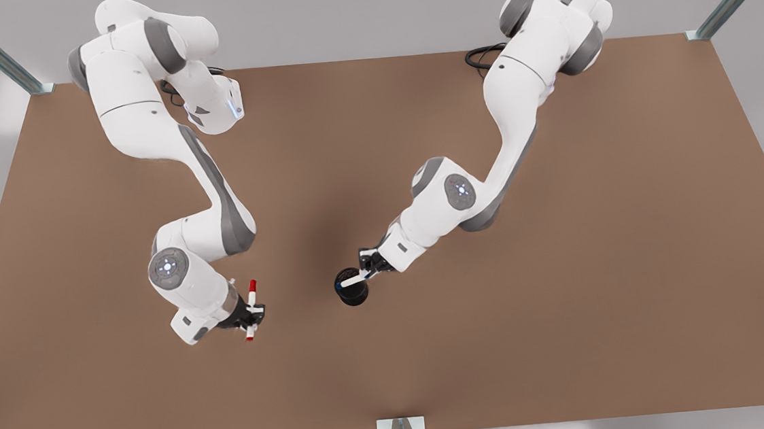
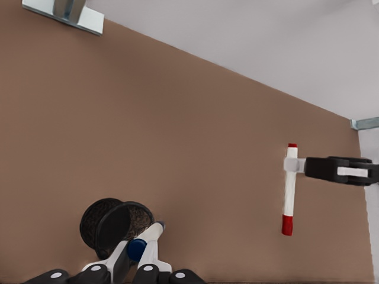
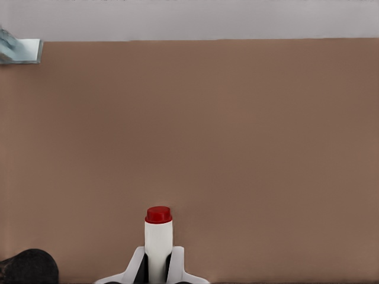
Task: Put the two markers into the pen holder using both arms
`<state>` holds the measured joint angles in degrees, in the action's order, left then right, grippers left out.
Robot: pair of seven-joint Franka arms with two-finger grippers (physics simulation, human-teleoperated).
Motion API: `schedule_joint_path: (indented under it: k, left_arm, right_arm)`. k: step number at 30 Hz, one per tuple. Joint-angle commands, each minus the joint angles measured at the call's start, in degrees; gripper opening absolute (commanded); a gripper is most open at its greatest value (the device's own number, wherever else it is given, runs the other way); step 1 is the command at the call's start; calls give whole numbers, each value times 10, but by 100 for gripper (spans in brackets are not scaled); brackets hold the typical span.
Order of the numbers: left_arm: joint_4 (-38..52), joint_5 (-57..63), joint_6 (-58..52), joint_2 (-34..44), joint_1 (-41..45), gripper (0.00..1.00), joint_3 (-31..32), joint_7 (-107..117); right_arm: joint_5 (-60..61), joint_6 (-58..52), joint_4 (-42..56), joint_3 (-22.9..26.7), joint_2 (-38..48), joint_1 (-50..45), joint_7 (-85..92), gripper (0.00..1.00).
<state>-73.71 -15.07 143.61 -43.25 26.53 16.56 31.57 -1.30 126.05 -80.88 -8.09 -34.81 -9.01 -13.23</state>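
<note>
bare brown table [image 1: 566, 295], grey walls; left gripper [image 1: 367, 270] clamps the blue marker [image 1: 353, 281] over the pen holder [image 1: 351, 287], right gripper [image 1: 251, 313] clamps the red marker [image 1: 252, 309].

On the worktop [image 1: 566, 295] we find the pen holder [image 1: 351, 290] near the middle. The left gripper [image 1: 367, 268] sits just beside it, on the front view's right, holding one marker [image 1: 354, 280] whose far end reaches over the holder's mouth (whether it touches the rim we cannot tell). Well apart, toward the front view's left, the right gripper [image 1: 252, 313] clamps the other marker [image 1: 251, 309] around its middle, both ends sticking out past the fingers, with bare worktop between this marker and the holder.
</note>
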Motion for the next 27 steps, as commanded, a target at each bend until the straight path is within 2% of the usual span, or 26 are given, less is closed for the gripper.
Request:
schedule_joint_path:
  k: [1, 7, 8, 9, 11, 12, 14, 15, 18, 19, 21, 24, 27]
  left_arm:
    - [-12, -6, -8, -3, 4, 21, -7, 151]
    - [-32, 23, -19, -7, 3, 21, -21, 151]
    - [-32, 25, -19, -8, 3, 37, -21, 147]
    - [-31, 25, -18, -8, 4, 38, -21, 147]
    - [-30, 27, -16, -11, 13, 54, -21, 149]
    - [-28, 38, -12, -12, 40, 100, -35, 164]
    - [-26, 40, 2, -10, 70, 100, -57, 205]
    - [-26, 65, -32, -1, 46, 100, -65, 182]
    - [-26, 32, -223, 40, -138, 100, -29, -70]
    - [-25, 33, -262, 47, -169, 100, -29, -111]
    - [-21, 115, -362, 59, -249, 100, -34, -246]
    - [-18, 228, -459, 117, -286, 100, -35, -308]
    - [-18, 247, -537, 171, -283, 100, -31, -309]
  right_arm:
    - [-8, -45, 0, -10, 18, 0, -40, 21]
    - [-8, -68, 1, -29, 31, -10, -66, 21]
    - [-9, -63, 1, -34, 31, -14, -75, 21]
    - [-10, -54, 2, -36, 31, -25, -77, 21]
    - [-10, -41, 23, -39, 31, -48, -96, 21]
    - [-10, -8, 27, -60, 31, -47, -107, 21]
    - [-10, 3, 41, -63, 31, -65, -120, 21]
    - [-10, 3, 50, -63, 30, -78, -140, 21]
    - [-9, 43, 55, -67, 29, -93, -157, 21]
    - [-8, 60, 55, -73, 29, -97, -163, 21]
    - [-8, 152, 49, -74, 22, -123, -163, 21]
    - [-21, 264, 40, -73, -5, -132, -159, 21]
    - [-34, 377, -34, -73, -6, -128, -147, 21]
